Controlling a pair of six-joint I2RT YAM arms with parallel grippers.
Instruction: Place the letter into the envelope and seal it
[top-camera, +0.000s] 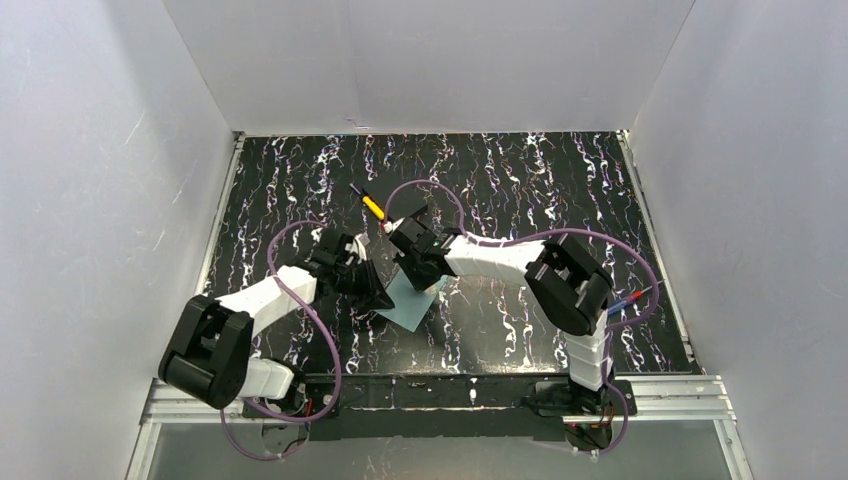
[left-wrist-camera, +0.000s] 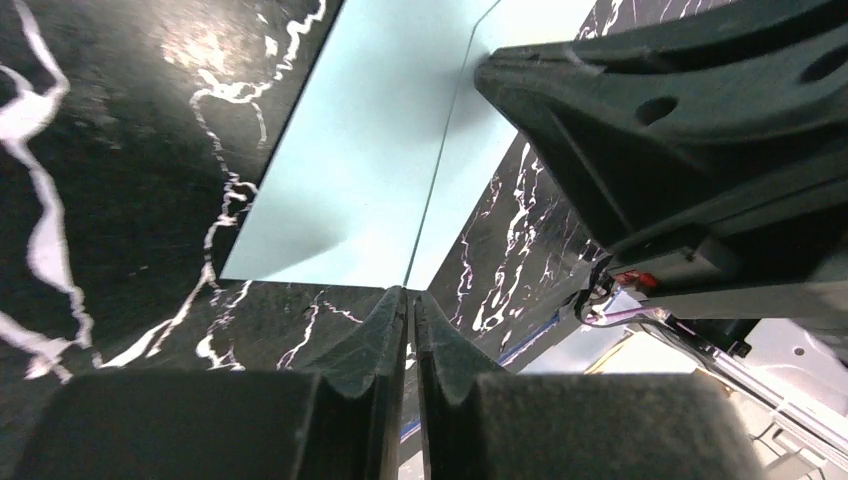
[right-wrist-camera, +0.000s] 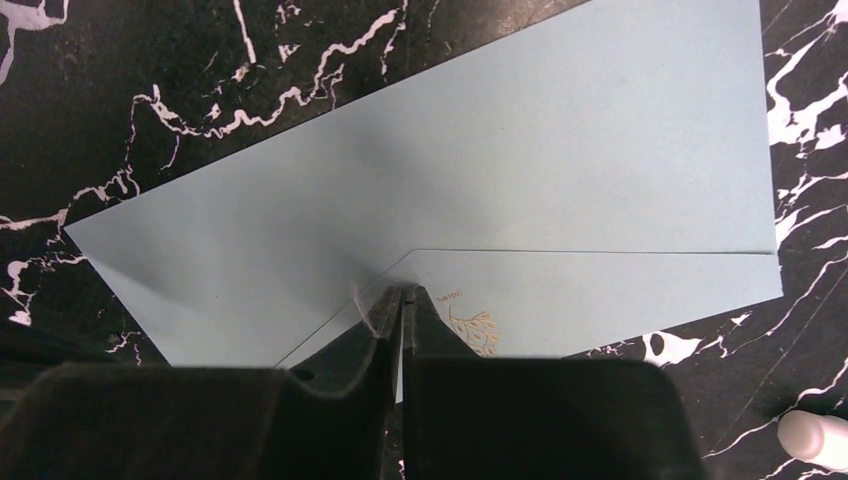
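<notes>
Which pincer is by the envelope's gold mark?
The right pincer: tips beside the gold mark on the envelope; left pincer sits at a plain edge.

Your pale teal envelope (top-camera: 412, 300) lies flat on the marbled table (top-camera: 520, 180).
Pointed flap (right-wrist-camera: 620, 290) folded down, gold mark (right-wrist-camera: 472, 328) by its tip.

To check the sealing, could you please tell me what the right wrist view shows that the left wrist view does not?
Only the right wrist view shows the gold mark on the envelope flap, beside the closed right fingers, and a white cylinder at the frame's corner. Only the left wrist view shows the right arm above the envelope, and the closed left fingers at its edge. Both show the teal envelope on the black marbled table; neither shows the letter.
</notes>
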